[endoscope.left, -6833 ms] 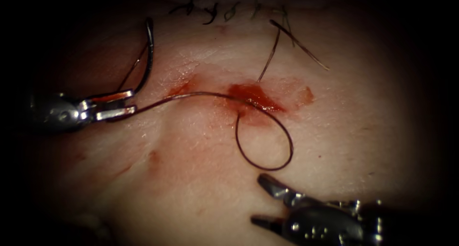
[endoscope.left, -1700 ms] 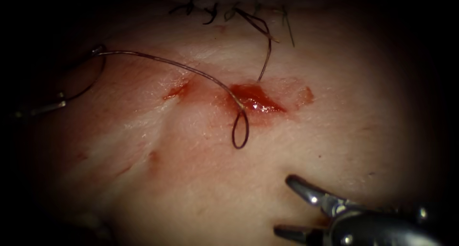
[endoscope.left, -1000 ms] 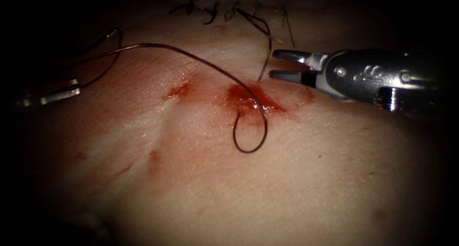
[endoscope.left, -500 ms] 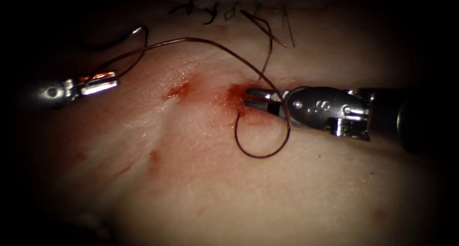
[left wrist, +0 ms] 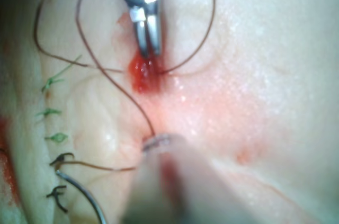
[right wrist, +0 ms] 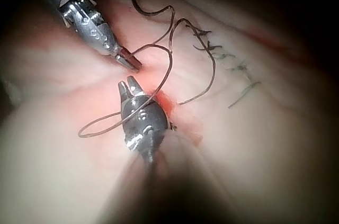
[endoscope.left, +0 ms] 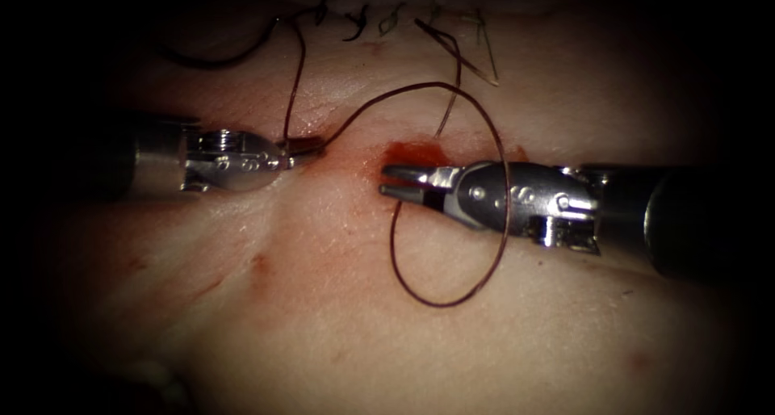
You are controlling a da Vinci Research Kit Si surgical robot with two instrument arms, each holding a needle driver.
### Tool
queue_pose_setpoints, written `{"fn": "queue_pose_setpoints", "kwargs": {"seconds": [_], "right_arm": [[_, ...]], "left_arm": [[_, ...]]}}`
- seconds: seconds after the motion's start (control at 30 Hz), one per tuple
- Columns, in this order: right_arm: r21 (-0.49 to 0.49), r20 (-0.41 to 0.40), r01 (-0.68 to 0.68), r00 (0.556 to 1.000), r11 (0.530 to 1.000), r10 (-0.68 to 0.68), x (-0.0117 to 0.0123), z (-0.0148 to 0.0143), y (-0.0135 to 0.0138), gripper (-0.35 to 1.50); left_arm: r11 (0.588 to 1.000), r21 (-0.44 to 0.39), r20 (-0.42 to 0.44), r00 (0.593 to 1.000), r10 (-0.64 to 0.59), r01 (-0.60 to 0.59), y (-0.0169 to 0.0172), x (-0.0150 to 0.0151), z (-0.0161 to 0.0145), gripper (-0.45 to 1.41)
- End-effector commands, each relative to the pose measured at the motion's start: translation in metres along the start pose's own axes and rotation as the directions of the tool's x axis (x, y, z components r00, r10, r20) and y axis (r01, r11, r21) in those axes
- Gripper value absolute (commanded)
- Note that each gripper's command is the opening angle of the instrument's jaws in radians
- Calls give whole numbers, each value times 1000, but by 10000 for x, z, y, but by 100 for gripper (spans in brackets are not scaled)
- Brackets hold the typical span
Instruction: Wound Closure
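The cut (endoscope.left: 416, 153) in the tissue (endoscope.left: 339, 334) is wet with red fluid. My left tool (endoscope.left: 305, 146) lies just left of it, jaws shut on the thread (endoscope.left: 292, 84), as the left wrist view (left wrist: 159, 142) confirms. From there the thread arcs over and hangs as a loop (endoscope.left: 440, 304) around the head of my right tool (endoscope.left: 383, 182). That tool points left at the cut, its jaws slightly apart and holding nothing. The dark curved needle (endoscope.left: 218, 62) lies free at the far left, outside the tissue and unheld.
A row of older dark stitches (endoscope.left: 355, 19) runs along the far edge. A cut thread end (endoscope.left: 472, 64) sticks out near them. A faint red mark (endoscope.left: 258, 263) sits on the tissue nearer the front.
My right tool came up from the near edge, swung in from the right and pushed left through the thread loop. My left tool moved right toward the cut, bringing the thread.
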Motion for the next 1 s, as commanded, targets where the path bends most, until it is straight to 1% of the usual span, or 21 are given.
{"fn": "queue_pose_setpoints", "kwargs": {"seconds": [0.03, 0.07, 0.1, 0.13, 0.17, 0.27, 0.3, 0.33, 0.37, 0.4, 0.43, 0.47, 0.53, 0.6, 0.7, 0.73, 0.77, 0.87, 0.9, 1.0], "right_arm": [[4, -7, -2, 1000, 1000, 2, 2, 7, -5, -18], [1, -20, -3, 1000, 1000, 3, 7, 6, -5, -18], [1, -20, -3, 1000, 1000, 3, 7, 6, -5, -18], [-5, -30, -6, 1000, 1000, 6, 9, 6, -4, -18], [-18, -53, -13, 999, 1000, 12, 15, 4, 0, -18], [-42, -56, -20, 998, 999, 17, 20, 2, 5, -15], [-65, -56, -27, 998, 998, 24, 23, 0, 11, -13], [-77, -58, -30, 998, 997, 26, 24, -1, 14, -8], [-107, -63, -38, 998, 994, 31, 26, -3, 20, -3], [-116, -63, -40, 997, 992, 33, 26, -4, 23, -3], [-116, -63, -40, 997, 992, 33, 26, -4, 23, -3], [-141, -58, -45, 998, 989, 37, 26, -5, 27, -3], [-160, -42, -46, 998, 986, 40, 24, -4, 30, -2], [-173, -32, -51, 998, 984, 47, 21, -3, 31, 2], [-179, -5, -34, 999, 983, 33, 16, -1, 32, 2], [-195, 3, -31, 999, 980, 33, 12, 2, 33, 0], [-212, -2, -34, 999, 977, 34, 10, 3, 35, 0], [-237, -13, -40, 999, 971, 38, 10, 5, 40, 0], [-237, -13, -40, 999, 971, 38, 10, 5, 40, 0], [-251, -6, -40, 999, 967, 40, 10, 6, 40, 7]], "left_arm": [[1000, 10, 42, 999, 19, -19, 5, -1, 12, -45], [998, 26, 132, 990, 46, -50, 7, -5, 23, -45], [998, 26, 132, 990, 46, -50, 7, -5, 23, -45], [997, 37, 174, 983, 61, -68, 7, -7, 27, -45], [994, 49, 253, 964, 82, -97, 13, -10, 34, -45], [994, 42, 268, 959, 91, -106, 21, -11, 35, -45], [993, 29, 277, 955, 101, -114, 35, -12, 28, -45], [993, 23, 284, 953, 106, -117, 42, -12, 24, -45], [992, 18, 282, 952, 115, -125, 57, -12, 11, -45], [992, 15, 280, 953, 117, -126, 63, -13, 4, -45], [992, 15, 280, 953, 117, -126, 63, -13, 4, -45], [992, 7, 275, 954, 121, -128, 74, -15, -12, -45], [992, 5, 261, 958, 119, -124, 80, -17, -30, -45], [993, 9, 241, 964, 112, -118, 83, -18, -47, -45], [994, 18, 213, 972, 99, -105, 79, -19, -73, -45], [994, 24, 201, 974, 104, -111, 79, -15, -92, -45], [994, 26, 195, 975, 103, -110, 84, -9, -98, -45], [993, 21, 185, 977, 108, -114, 98, 4, -100, -45], [993, 21, 185, 977, 108, -114, 98, 4, -100, -45], [993, 16, 174, 978, 112, -117, 108, 10, -106, -45]]}}
